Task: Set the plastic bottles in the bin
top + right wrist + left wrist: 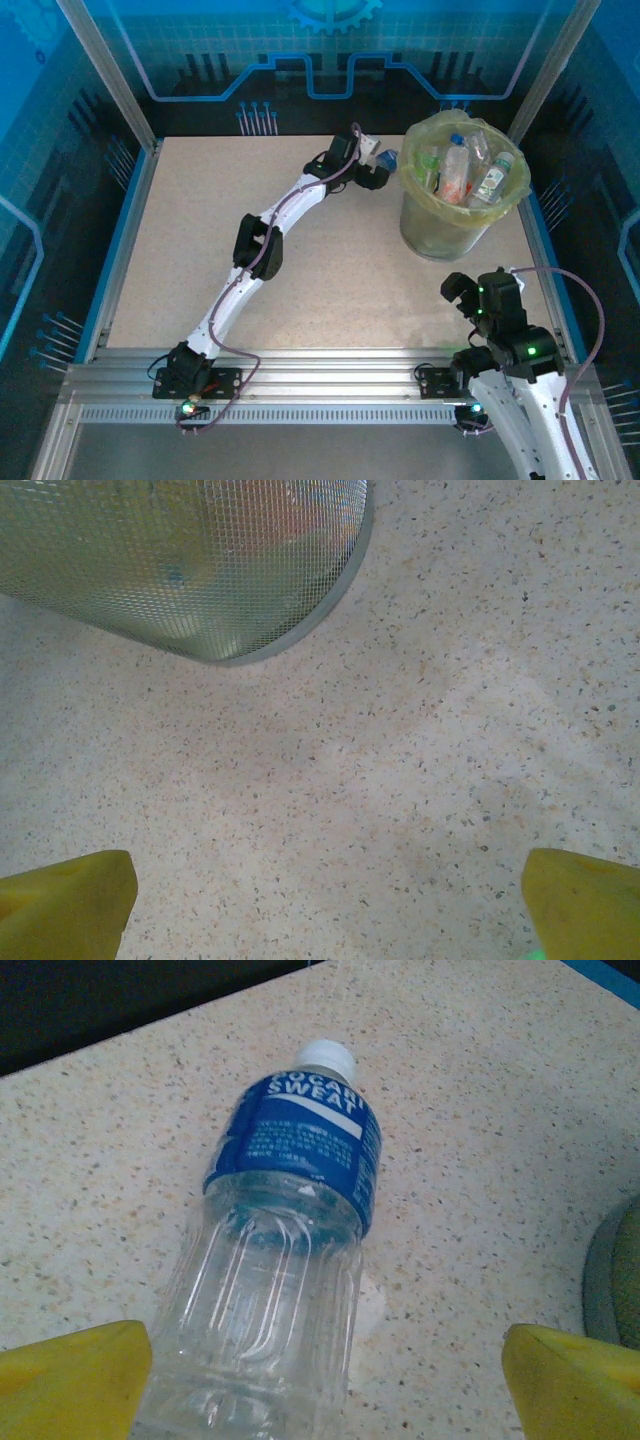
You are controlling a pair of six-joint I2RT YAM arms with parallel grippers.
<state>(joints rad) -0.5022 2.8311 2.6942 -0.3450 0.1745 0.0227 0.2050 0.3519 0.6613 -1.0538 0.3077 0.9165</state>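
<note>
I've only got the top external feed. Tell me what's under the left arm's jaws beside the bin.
Observer: A clear bottle with a blue Pocari Sweat label. It lies on its side on the table, white cap pointing away from the wrist camera.
Operator: Give me the jaws.
Observer: The left jaws are open. The bottle's base lies between the two yellow fingers, with a wide gap on one side.
Operator: Now the right arm.
Observer: The right jaws are open too, speckled table between them, and the bin's fine mesh wall is just ahead.
</note>
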